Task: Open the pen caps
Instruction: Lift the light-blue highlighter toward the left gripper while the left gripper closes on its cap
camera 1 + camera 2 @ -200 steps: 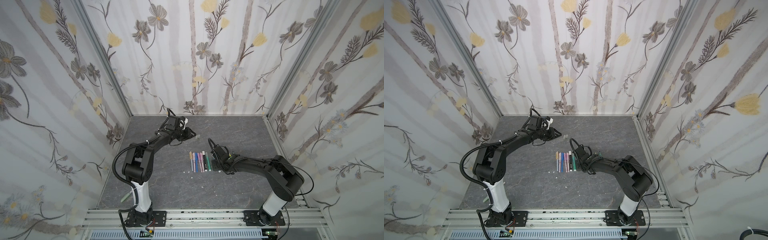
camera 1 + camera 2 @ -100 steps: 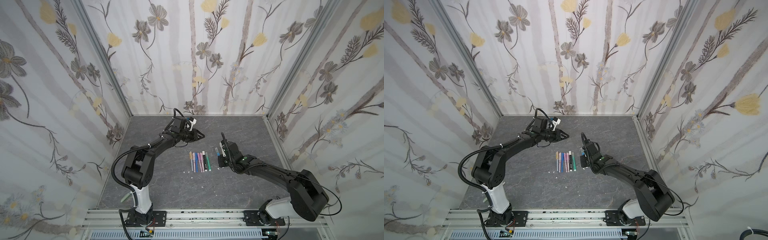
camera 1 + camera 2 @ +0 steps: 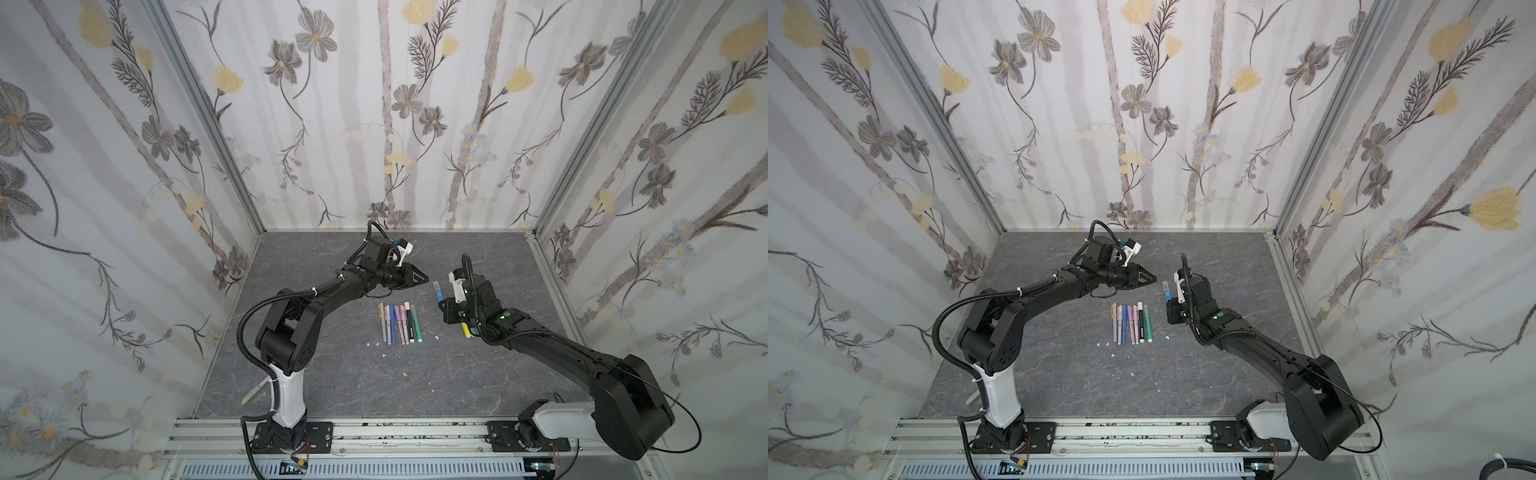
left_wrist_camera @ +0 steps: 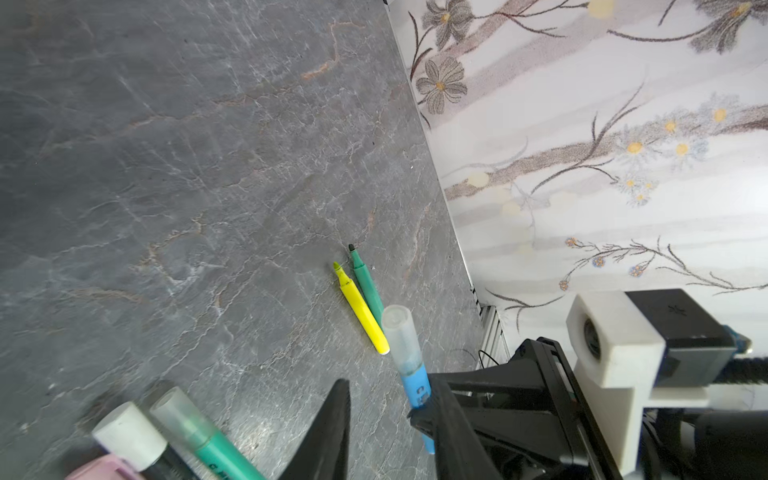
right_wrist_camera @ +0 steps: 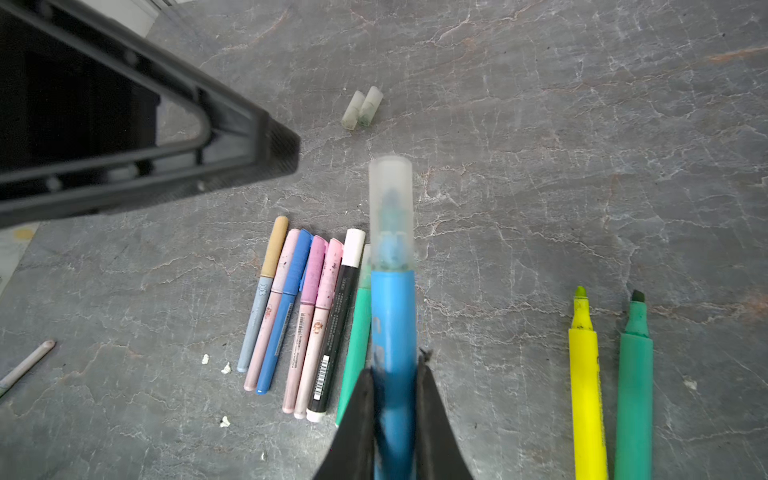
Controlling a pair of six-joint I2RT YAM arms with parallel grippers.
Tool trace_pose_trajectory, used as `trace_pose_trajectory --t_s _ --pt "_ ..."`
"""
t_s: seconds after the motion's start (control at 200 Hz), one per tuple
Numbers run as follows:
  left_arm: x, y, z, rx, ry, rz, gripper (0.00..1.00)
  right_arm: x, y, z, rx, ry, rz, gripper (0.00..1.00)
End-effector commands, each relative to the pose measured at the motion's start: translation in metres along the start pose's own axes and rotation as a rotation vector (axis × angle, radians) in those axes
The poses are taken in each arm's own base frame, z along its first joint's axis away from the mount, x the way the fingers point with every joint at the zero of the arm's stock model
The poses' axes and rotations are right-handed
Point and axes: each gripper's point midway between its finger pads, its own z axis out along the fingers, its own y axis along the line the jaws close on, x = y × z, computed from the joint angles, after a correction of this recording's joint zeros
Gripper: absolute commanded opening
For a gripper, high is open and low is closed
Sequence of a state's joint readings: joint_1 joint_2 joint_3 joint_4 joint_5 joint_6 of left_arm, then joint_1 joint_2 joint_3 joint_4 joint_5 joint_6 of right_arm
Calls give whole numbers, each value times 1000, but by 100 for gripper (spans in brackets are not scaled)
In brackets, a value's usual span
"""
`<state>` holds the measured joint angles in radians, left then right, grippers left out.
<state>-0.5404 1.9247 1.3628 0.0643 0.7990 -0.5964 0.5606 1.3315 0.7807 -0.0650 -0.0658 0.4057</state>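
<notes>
Right hand (image 5: 395,368) pinches the capped blue marker (image 5: 392,316)
Left hand (image 3: 422,278): spread unclear; we pull the cap (image 5: 390,208) straight off

Eleven pens (image 5: 282,324), two loose caps (image 5: 361,108)

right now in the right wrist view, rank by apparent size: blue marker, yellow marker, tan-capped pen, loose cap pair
1. blue marker, though it is nearest the camera
2. yellow marker
3. tan-capped pen
4. loose cap pair

The blue marker (image 5: 392,324) is smooth plastic with a cloudy see-through cap (image 5: 390,195); the table (image 5: 582,145) looks like matt grey stone.
</notes>
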Motion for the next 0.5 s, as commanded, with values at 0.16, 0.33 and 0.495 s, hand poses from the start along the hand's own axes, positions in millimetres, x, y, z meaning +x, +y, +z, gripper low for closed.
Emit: trace_pose_trajectory --t_s 0.16,0.33,0.495 --pt "-3 -10 14 63 -5 1 32 -12 10 5 -51 -31 -13 0" --pt "-2 -7 21 74 3 -8 32 -15 13 5 -59 -40 -13 0" --pt "0 -6 27 92 8 -20 32 -20 14 6 -64 -49 -12 0"
